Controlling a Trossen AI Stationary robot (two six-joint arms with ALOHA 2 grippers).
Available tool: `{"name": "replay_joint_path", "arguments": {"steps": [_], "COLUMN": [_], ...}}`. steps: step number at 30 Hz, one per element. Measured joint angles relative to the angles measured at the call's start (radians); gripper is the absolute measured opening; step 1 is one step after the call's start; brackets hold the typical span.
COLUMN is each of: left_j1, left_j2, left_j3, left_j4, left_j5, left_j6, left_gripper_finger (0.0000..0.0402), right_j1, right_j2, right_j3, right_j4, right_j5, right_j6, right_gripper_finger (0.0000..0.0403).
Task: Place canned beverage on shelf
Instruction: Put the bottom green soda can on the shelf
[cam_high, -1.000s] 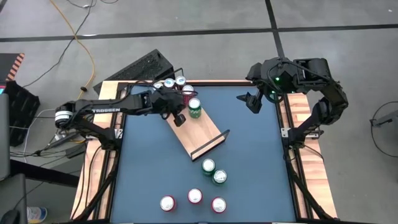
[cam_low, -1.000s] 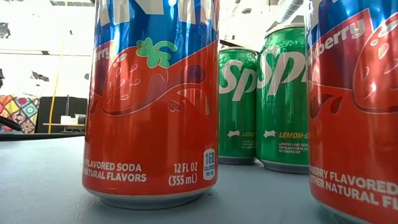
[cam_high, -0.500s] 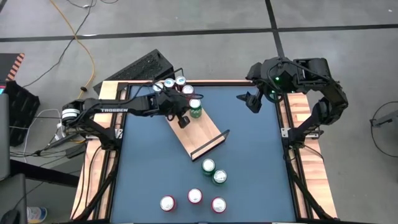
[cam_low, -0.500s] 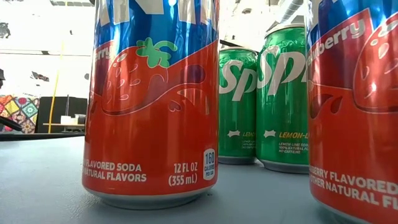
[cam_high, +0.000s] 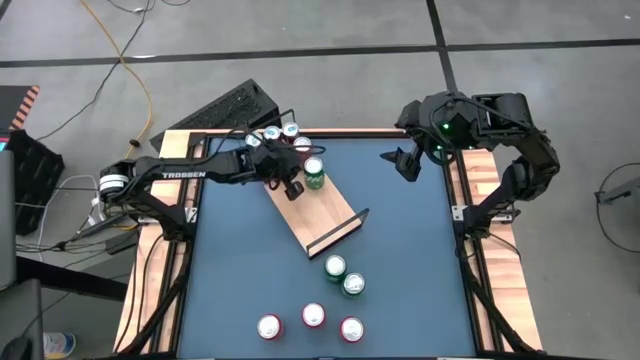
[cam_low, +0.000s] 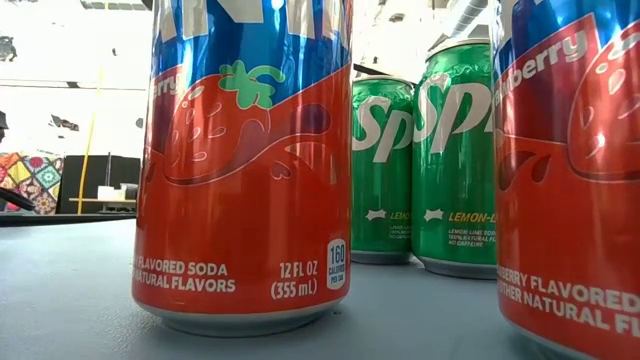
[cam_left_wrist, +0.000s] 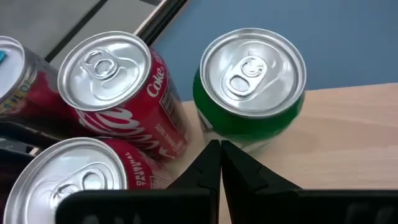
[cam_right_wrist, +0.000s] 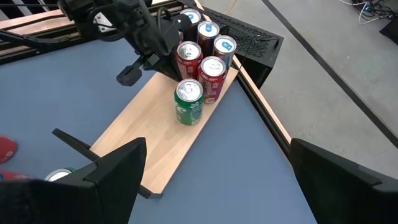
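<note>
Near edge of tabletop (cam_high: 240, 260): three red cans (cam_high: 313, 316) in a loose row, two green cans (cam_high: 345, 277) just behind them toward the middle. Shelf (cam_high: 318, 212) lies diagonal from mid-tabletop to the far-left corner, black rail (cam_high: 338, 232) at its near end. One green can (cam_high: 314, 173) stands upright on the far part of the shelf, beside a cluster of red Coke cans (cam_left_wrist: 118, 93) at the shelf's far end. Left tool (cam_high: 292, 190) over the shelf just beside the green can, fingers together, holding nothing. Right tool (cam_high: 403, 160) near the far-right corner, raised, fingers apart, empty.
</note>
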Motion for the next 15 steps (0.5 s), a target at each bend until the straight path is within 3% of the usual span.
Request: {"name": "replay_joint_path", "arguments": {"steps": [15], "left_j1": [0.009], "left_j2": [0.000], "left_j3": [0.000], "left_j4": [0.036], "left_j5": [0.020], "left_j6": [0.000], "left_gripper_finger": [0.0000], "right_j1": [0.000], "right_j2": [0.000], "right_j3": [0.000], "right_j4": [0.000], "right_j5": [0.000], "right_j6": [-0.038], "right_gripper_finger": [0.0380]}}
